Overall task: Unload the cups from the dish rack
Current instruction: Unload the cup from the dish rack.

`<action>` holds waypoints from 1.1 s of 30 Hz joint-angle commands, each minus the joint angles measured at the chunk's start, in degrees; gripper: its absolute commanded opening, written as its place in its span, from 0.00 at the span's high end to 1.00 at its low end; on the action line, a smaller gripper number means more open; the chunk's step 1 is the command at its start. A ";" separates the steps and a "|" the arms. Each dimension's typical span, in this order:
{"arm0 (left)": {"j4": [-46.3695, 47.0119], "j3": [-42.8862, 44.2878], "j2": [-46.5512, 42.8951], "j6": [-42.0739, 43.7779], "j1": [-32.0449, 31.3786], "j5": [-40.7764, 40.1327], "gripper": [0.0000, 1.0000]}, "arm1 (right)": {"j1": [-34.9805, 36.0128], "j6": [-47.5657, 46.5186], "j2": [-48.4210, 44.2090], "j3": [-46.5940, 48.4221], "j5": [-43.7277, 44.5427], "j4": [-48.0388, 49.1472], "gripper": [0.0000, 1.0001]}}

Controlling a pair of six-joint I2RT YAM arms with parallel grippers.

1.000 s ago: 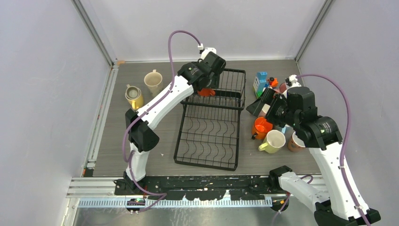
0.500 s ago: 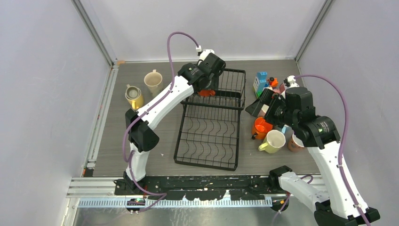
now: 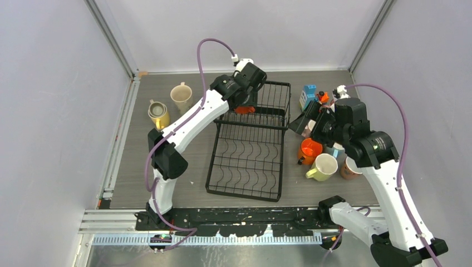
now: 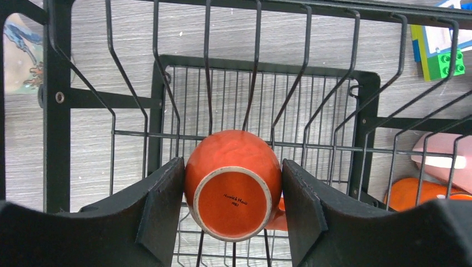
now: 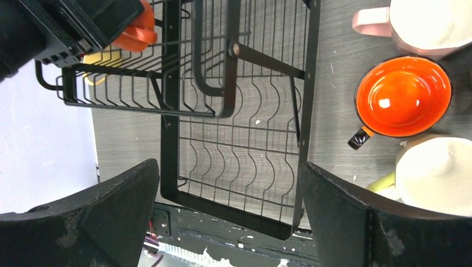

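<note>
Left hand [image 4: 232, 206] is clenched on an upturned orange cup [image 4: 231, 161] inside the rack's [image 3: 242, 194] basket end, wires close all round. Right hand [image 5: 228, 167] hangs released over the rack's right edge; beside it on the tabletop [image 3: 133, 156] crowd a second orange cup [image 5: 403, 94], a yellow cup [image 5: 439, 172] and a pink cup [image 5: 428, 22]

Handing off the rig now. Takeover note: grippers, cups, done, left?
Left gripper: fingers shut on the upside-down orange cup in the basket end of the dish rack.
Right gripper: open, empty, just right of the rack.
Done: cream cup and yellow cup sit left of the rack; second orange cup, pale cup and more on the right.
Left: lift the gripped cup out; no other cup shows in the rack.
</note>
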 commanded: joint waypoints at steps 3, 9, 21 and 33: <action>2.62 0.26 -4.71 -0.86 1.75 5.11 0.97 | 0.21 0.58 3.20 5.46 -2.96 5.38 0.00; 4.26 -0.53 -6.31 -2.14 3.92 9.68 1.00 | 0.25 1.17 5.65 6.50 -5.14 8.32 0.00; 8.85 -2.74 -9.61 -7.67 7.31 18.67 1.00 | 0.40 2.30 8.00 6.89 -8.55 14.75 0.00; 13.47 -4.30 -10.45 -17.16 9.99 29.41 1.00 | 2.21 -0.68 11.46 5.92 -12.01 28.69 0.00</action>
